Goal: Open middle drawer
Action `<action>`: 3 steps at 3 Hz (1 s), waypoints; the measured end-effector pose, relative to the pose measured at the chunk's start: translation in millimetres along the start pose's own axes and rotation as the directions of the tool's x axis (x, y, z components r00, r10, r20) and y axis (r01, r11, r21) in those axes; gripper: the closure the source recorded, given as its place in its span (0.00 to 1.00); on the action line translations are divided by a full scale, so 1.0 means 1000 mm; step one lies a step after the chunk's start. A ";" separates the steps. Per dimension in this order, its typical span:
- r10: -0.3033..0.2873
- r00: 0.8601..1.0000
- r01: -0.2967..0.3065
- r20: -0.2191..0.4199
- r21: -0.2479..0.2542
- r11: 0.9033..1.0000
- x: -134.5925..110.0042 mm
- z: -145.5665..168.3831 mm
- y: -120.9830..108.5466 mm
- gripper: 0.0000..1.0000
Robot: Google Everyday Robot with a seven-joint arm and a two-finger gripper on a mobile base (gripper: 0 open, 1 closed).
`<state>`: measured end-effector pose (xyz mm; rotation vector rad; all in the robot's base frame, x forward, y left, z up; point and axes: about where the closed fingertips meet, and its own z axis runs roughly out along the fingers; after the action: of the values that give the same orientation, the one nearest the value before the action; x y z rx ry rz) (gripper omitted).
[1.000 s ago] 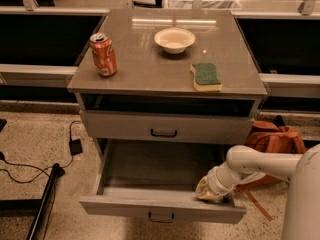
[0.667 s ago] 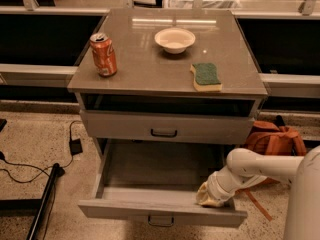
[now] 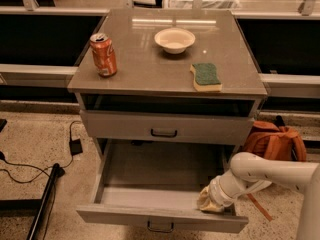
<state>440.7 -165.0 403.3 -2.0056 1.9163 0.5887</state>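
The middle drawer [image 3: 125, 216] is a wide, shallow grey drawer. It stands pulled far out of the cabinet, and its small dark bar handle [image 3: 160, 227] sits at the bottom edge of the view. Its inside is bare. My gripper [image 3: 210, 201] sits at the drawer's front right corner, just behind the front panel, at the end of the white arm [image 3: 265, 171] that comes in from the right. The taller-fronted drawer [image 3: 163, 129] above is pushed in.
On the cabinet top [image 3: 150, 69] stand an orange soda can [image 3: 103, 54], a white bowl [image 3: 174, 39] and a green sponge [image 3: 205, 76]. An orange backpack [image 3: 274, 140] lies on the floor to the right. Cables and a black pole [image 3: 45, 199] are on the floor to the left.
The middle drawer has slid a little further out toward the camera. The gripper has moved with its front right corner.
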 end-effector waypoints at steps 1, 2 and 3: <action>-0.007 1.000 0.007 0.013 0.005 1.000 -0.003 -0.003 0.003 1.00; -0.050 0.996 0.044 0.068 0.078 0.996 -0.017 -0.029 0.003 1.00; -0.116 0.986 0.092 0.117 0.195 0.976 -0.040 -0.066 0.006 1.00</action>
<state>439.1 -162.8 480.0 -1.8874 1.7123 0.4763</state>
